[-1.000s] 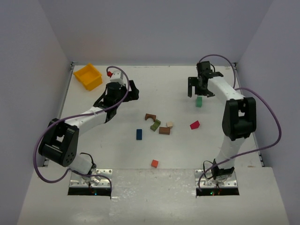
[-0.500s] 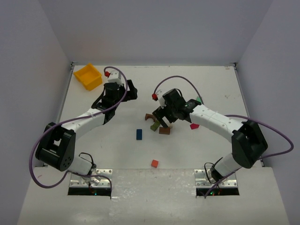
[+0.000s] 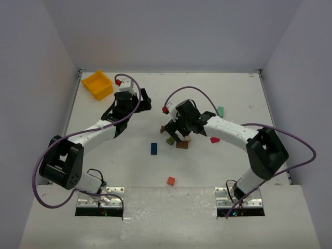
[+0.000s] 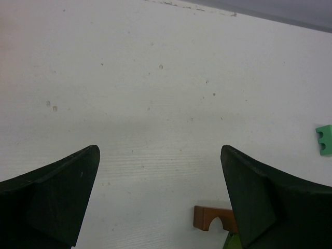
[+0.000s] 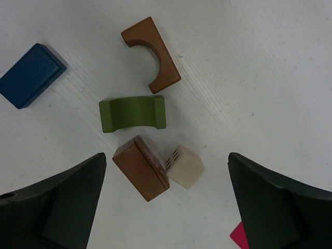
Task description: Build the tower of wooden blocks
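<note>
At the far left of the surface (image 3: 129, 166), only a yellow bin (image 3: 97, 84) in the back corner, not a part of the tower. Next to the right, the left tool (image 3: 146, 101): spread wide, holding nothing, hovering above bare surface, well apart from most of the blocks. Then a blue block (image 3: 154, 149), flat and alone, and nearer to the arm bases an orange-red block (image 3: 171, 181), also alone. In the middle, a loose cluster: a brown arch (image 5: 151, 54) lying flat, a green arch (image 5: 133, 114) just beside it, and a brown block (image 5: 141, 167) right against a pale block (image 5: 185, 166). Above this cluster, the right tool (image 3: 176, 130): spread wide too, pinching nothing, with the brown block and the pale block between its two fingers in the wrist view. Further right, a magenta block (image 3: 215, 140) near the cluster, and a light green block (image 3: 220, 111) behind it, apart. As for the wood block tower: not there yet, with all pieces lying single on the surface and none on top of another, as far as visible. Judged from this: task at the very start, perhaps at the choosing of a first piece from the cluster. Left to do: take a base block, then stack the other pieces on it one by one, so almost everything.
</note>
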You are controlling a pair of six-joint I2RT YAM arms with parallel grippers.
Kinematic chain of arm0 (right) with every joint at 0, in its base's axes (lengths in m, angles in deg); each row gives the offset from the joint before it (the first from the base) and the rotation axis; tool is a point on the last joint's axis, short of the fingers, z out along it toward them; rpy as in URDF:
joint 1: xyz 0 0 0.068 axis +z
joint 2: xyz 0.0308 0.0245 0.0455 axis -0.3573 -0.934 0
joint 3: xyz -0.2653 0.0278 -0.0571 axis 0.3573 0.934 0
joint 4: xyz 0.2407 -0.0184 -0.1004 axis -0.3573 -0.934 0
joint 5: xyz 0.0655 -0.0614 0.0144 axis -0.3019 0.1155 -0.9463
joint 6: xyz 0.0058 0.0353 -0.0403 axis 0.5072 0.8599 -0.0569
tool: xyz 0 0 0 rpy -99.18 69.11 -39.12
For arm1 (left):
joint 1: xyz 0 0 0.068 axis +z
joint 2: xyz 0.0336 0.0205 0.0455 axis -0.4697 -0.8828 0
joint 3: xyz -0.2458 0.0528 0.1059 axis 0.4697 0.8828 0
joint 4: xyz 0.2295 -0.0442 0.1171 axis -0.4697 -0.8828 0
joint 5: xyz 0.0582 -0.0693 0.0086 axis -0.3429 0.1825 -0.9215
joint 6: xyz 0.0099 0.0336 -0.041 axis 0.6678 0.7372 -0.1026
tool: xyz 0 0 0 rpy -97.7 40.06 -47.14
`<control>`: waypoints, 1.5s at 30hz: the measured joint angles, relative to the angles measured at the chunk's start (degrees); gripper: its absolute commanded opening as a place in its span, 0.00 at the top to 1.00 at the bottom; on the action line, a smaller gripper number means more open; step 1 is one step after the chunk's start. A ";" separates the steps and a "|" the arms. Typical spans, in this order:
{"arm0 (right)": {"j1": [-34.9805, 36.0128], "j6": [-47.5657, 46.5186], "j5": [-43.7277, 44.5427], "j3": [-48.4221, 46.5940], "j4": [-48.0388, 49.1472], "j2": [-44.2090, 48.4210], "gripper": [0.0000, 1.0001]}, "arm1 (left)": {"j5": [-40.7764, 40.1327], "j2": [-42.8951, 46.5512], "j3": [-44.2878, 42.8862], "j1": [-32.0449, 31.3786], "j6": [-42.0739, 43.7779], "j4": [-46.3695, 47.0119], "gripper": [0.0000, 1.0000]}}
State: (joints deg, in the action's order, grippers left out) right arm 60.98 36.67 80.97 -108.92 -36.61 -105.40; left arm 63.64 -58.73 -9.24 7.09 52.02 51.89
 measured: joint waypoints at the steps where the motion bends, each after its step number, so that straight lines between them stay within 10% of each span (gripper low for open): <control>1: 0.08 0.40 0.68 0.13 -0.12 -0.19 0.01 | -0.02 0.00 0.00 0.00 0.00 -0.01 0.00; 16: 0.14 15.17 7.31 0.11 -4.17 -0.65 0.04 | 0.03 -0.23 0.00 0.00 0.00 -0.45 0.00; 37: -4.35 26.51 8.70 -2.18 -7.83 -9.97 0.76 | 0.08 -1.25 -0.02 0.00 0.20 -1.25 0.00; 45: -5.64 29.26 9.31 -2.23 -7.96 -9.37 0.83 | 0.09 -1.25 -0.02 0.00 0.22 -1.24 0.00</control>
State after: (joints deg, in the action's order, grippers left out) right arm 55.35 65.92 90.28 -111.15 -44.57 -114.77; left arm 63.73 -59.98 -9.27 7.09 52.24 50.65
